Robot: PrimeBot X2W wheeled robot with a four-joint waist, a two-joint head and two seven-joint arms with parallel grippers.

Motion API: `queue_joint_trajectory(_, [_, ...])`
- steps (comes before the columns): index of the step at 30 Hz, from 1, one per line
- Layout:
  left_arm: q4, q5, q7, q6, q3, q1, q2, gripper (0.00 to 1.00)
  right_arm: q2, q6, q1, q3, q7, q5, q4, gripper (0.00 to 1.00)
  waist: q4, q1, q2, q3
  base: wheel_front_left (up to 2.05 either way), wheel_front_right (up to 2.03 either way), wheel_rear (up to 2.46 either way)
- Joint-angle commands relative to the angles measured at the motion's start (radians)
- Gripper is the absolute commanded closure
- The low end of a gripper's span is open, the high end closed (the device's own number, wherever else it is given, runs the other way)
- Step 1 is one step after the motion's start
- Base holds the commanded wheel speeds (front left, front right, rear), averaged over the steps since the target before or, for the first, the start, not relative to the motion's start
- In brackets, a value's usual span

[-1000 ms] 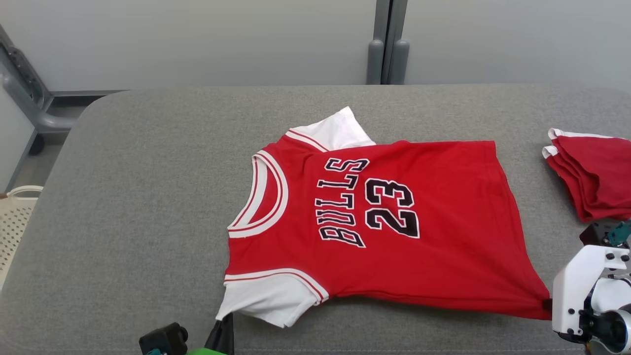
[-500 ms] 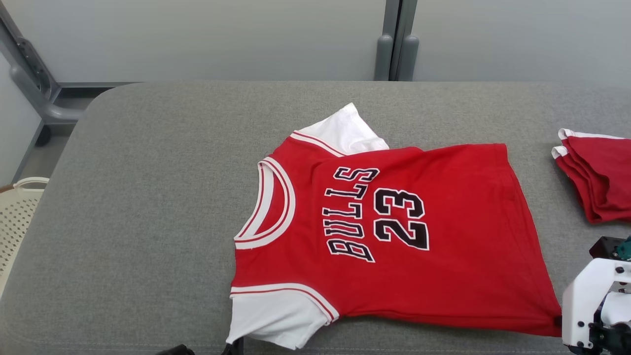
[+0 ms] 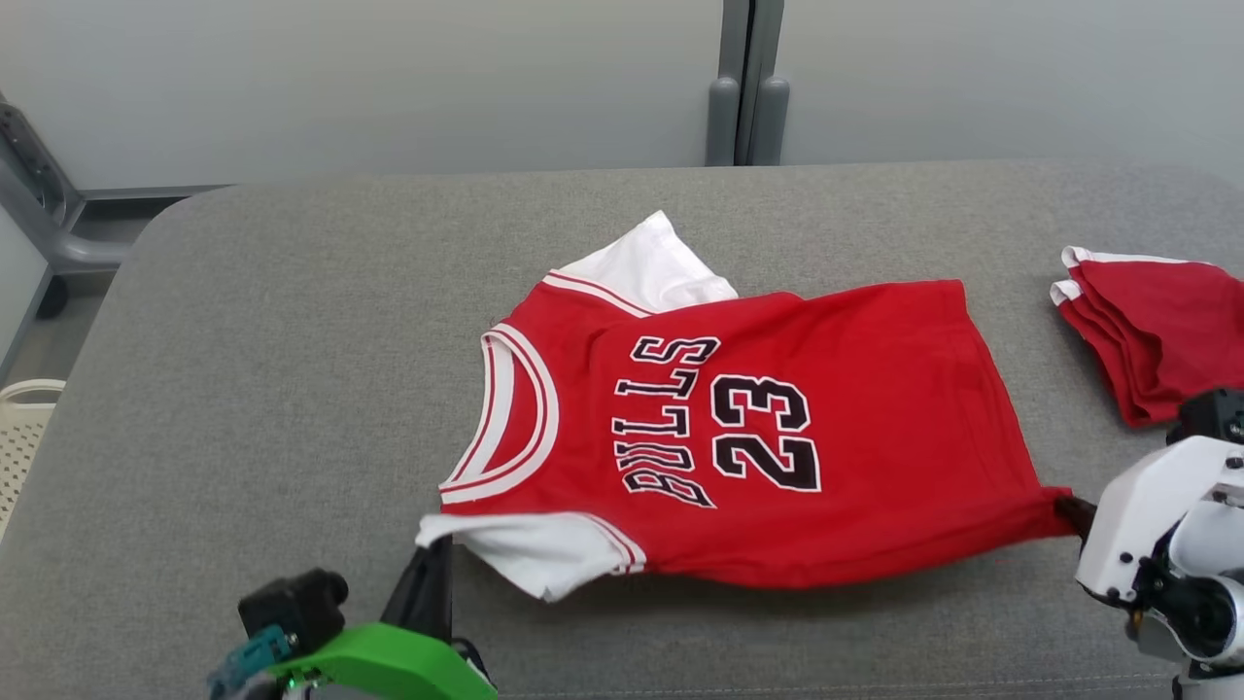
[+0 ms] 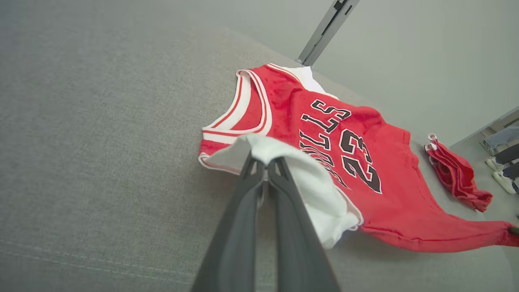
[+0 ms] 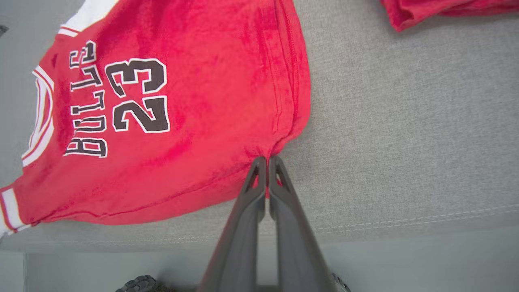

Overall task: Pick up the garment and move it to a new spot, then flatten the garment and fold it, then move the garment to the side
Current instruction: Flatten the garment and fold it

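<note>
The garment (image 3: 777,428) is a red jersey with white sleeves and black "BULLS 23" lettering, lying face up on the grey table (image 3: 272,369), collar toward the left. My left gripper (image 3: 432,549) is shut on the near white sleeve (image 4: 284,158) and holds that edge lifted off the table. My right gripper (image 3: 1069,507) is shut on the near corner of the red hem (image 5: 279,142), and the cloth is pulled taut into a point there. In the right wrist view the garment (image 5: 170,109) spreads to the left of my fingers (image 5: 279,178).
A pile of folded red garments (image 3: 1157,331) lies at the table's right edge, also in the left wrist view (image 4: 458,174). A pale perforated basket (image 3: 19,428) stands off the table's left side. A grey wall and post (image 3: 743,87) rise behind.
Both grippers have lifted and drawn the jersey's near edge up and away from the front edge, so the near sleeve and hem corner stand off the table. The head camera has shifted.
</note>
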Motion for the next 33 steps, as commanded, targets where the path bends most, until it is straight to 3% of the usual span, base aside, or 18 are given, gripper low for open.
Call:
queue_joint_trajectory(1, [-0.004,0.002,0.003,-0.006,0.005,-0.035,0.01,1.0,0.003,0.0,-0.02,0.002,-0.02,0.004,0.008,1.0,-0.006,0.0,0.0,-0.003,0.0,0.0,0.0])
queue_joint_trajectory(10, [0.081,0.066,0.005,-0.029,0.041,-0.323,0.049,1.0,0.038,0.0,-0.225,0.063,-0.237,-0.018,0.18,1.0,-0.029,0.0,0.0,-0.007,0.0,0.0,0.0])
queue_joint_trajectory(26, [0.408,0.085,-0.079,-0.06,0.124,-0.734,0.067,1.0,0.04,0.0,-0.616,0.215,-0.626,0.074,0.622,1.0,-0.052,0.0,0.0,-0.004,0.0,0.0,0.0])
queue_joint_trajectory(33, [0.53,0.106,-0.124,-0.035,0.147,-0.86,0.084,1.0,0.04,0.0,-0.776,0.276,-0.751,0.124,0.809,1.0,-0.06,0.0,0.0,0.014,0.0,0.0,0.0])
